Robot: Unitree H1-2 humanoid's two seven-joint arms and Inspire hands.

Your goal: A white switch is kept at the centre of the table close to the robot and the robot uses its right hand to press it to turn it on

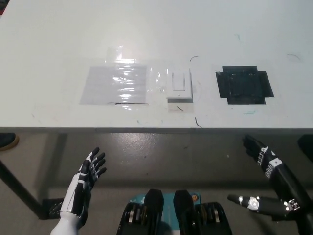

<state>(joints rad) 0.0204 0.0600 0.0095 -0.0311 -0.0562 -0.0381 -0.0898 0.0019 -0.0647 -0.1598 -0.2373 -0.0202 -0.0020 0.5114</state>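
The white switch [179,84] lies flat on the white table [156,29], near its front edge at the centre, uncovered. My black right hand [268,181] hangs below the table edge at the lower right, open, fingers spread, holding nothing and well away from the switch. My white left hand [88,176] rests at the lower left below the table, open with fingers apart.
A sheet of clear plastic [116,84] is taped to the table left of the switch. A black taped patch [243,84] lies to its right. The grey floor shows under the table's front edge.
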